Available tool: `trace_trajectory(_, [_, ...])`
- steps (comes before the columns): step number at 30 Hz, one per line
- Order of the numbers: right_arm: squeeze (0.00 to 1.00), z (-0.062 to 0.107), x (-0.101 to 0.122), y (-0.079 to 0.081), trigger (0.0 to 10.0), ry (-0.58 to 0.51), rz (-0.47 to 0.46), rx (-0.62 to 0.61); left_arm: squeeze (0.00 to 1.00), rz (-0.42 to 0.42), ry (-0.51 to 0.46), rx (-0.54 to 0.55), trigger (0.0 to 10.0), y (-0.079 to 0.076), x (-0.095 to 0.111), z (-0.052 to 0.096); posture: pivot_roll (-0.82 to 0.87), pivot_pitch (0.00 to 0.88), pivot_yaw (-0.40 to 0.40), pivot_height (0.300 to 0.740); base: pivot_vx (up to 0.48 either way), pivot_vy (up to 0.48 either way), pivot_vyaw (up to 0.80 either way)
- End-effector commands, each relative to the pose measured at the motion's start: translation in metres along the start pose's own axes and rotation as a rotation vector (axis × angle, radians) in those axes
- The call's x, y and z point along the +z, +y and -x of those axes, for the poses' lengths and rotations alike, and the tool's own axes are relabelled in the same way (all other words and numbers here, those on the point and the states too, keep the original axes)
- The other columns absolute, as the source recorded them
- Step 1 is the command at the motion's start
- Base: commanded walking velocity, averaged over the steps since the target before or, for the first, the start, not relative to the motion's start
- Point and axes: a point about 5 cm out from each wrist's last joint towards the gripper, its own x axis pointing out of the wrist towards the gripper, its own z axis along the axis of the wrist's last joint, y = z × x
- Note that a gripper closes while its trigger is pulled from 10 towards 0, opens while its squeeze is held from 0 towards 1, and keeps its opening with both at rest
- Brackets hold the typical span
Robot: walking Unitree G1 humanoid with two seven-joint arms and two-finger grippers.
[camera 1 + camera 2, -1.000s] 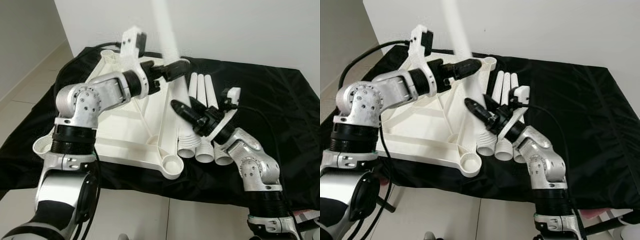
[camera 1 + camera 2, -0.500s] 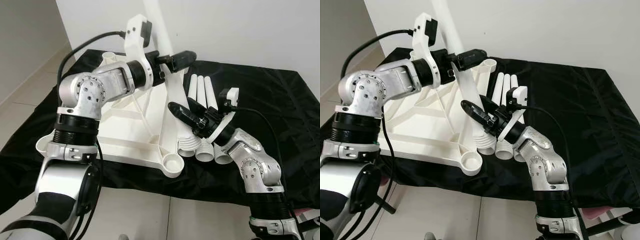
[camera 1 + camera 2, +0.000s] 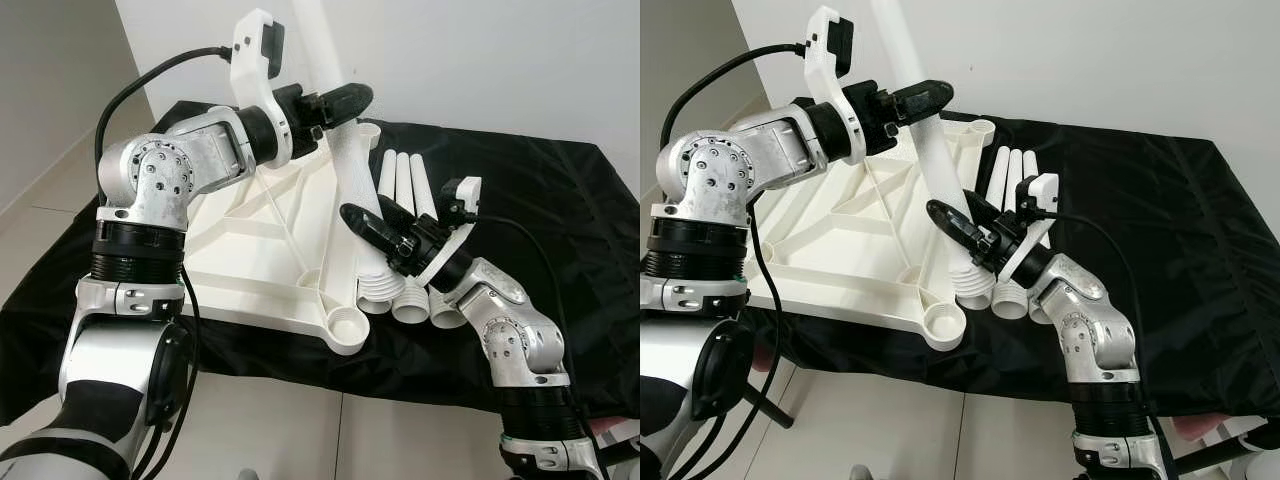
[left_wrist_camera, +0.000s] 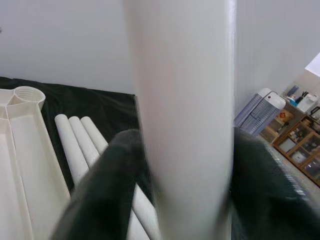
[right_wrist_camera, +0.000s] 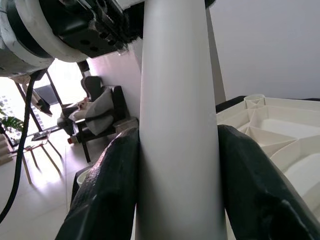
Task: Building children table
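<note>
The white table top (image 3: 250, 250) lies upside down on a black cloth, ribs and corner sockets facing up. A white table leg (image 3: 350, 175) stands steeply tilted over its right edge, with its threaded end (image 3: 377, 292) low by the near right corner socket (image 3: 343, 328). My left gripper (image 3: 345, 100) is shut on the leg's upper part. My right gripper (image 3: 372, 225) is shut on its lower part. In the wrist views the black fingers (image 4: 100, 190) (image 5: 107, 185) press both sides of the leg (image 4: 185, 125) (image 5: 177, 125).
Three more white legs (image 3: 405, 185) lie side by side on the black cloth (image 3: 540, 200), just right of the table top and partly under my right gripper. A white wall rises behind. Tiled floor runs along the cloth's near edge.
My left arm has risen and its gripper has moved up along the leg, which leans about as before. The right gripper has stayed almost still on the lower part.
</note>
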Motion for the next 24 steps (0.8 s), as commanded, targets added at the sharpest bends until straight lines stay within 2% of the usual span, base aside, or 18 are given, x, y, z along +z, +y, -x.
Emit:
trace_trajectory(1, [0.00,0.000,0.005,0.000,10.0,-0.027,0.012,0.003,0.00,-0.009,-0.003,-0.152,0.0,-0.008,0.003,0.002,-0.07,0.048,0.030,0.740,0.000,0.000,0.00])
trace_trajectory(7, [0.00,-0.001,0.007,-0.001,10.0,-0.033,0.018,0.003,0.00,-0.011,0.005,-0.173,0.0,-0.012,0.001,0.001,-0.06,0.049,0.029,0.740,0.000,0.000,0.00])
trace_trajectory(10, [0.00,-0.002,0.008,-0.001,10.0,-0.027,0.015,0.010,0.00,-0.063,0.018,-0.202,0.0,-0.017,0.001,0.001,-0.06,0.052,0.023,0.740,0.000,0.000,0.00])
trace_trajectory(12, [0.00,-0.002,0.008,-0.001,10.0,-0.027,0.015,0.010,0.00,-0.063,0.018,-0.202,0.0,-0.017,0.001,0.001,-0.06,0.052,0.023,0.740,0.000,0.000,0.00])
trace_trajectory(13, [1.00,-0.003,0.009,-0.001,10.0,-0.026,0.001,0.014,0.00,-0.104,0.028,-0.199,10.0,-0.019,0.000,0.001,-0.06,0.055,0.017,0.740,0.000,0.000,0.00])
trace_trajectory(14, [1.00,-0.003,0.010,-0.002,10.0,-0.023,-0.004,0.021,0.00,-0.145,0.036,-0.189,10.0,-0.019,-0.001,0.001,-0.06,0.057,0.015,0.740,0.000,0.000,0.00])
trace_trajectory(15, [1.00,-0.003,0.010,-0.002,10.0,-0.023,-0.004,0.021,0.00,-0.145,0.036,-0.189,10.0,-0.019,-0.001,0.001,-0.06,0.057,0.015,0.740,0.000,0.000,0.00])
trace_trajectory(16, [1.00,-0.003,0.011,-0.002,10.0,-0.018,0.006,0.029,0.00,-0.187,0.039,-0.182,10.0,-0.019,-0.001,0.001,-0.06,0.058,0.011,0.740,0.000,0.000,0.00])
trace_trajectory(17, [1.00,-0.003,0.011,-0.002,10.0,-0.018,0.006,0.029,0.00,-0.187,0.039,-0.182,10.0,-0.019,-0.001,0.001,-0.06,0.058,0.011,0.740,0.000,0.000,0.00])
trace_trajectory(19, [1.00,-0.003,0.014,-0.002,10.0,-0.006,0.024,0.036,0.00,-0.245,0.037,-0.171,10.0,-0.020,-0.001,0.001,-0.05,0.061,0.003,0.740,0.000,0.000,0.00])
trace_trajectory(23, [1.00,-0.004,0.014,-0.004,10.0,0.007,0.029,0.025,0.00,-0.275,0.029,-0.167,10.0,-0.021,0.000,0.002,-0.05,0.063,-0.001,0.740,0.000,0.000,0.00])
trace_trajectory(24, [0.09,-0.005,0.015,-0.004,10.0,0.024,0.032,0.025,0.00,-0.298,0.023,-0.163,10.0,-0.023,0.002,0.002,-0.05,0.065,-0.006,0.740,0.000,0.000,0.00])
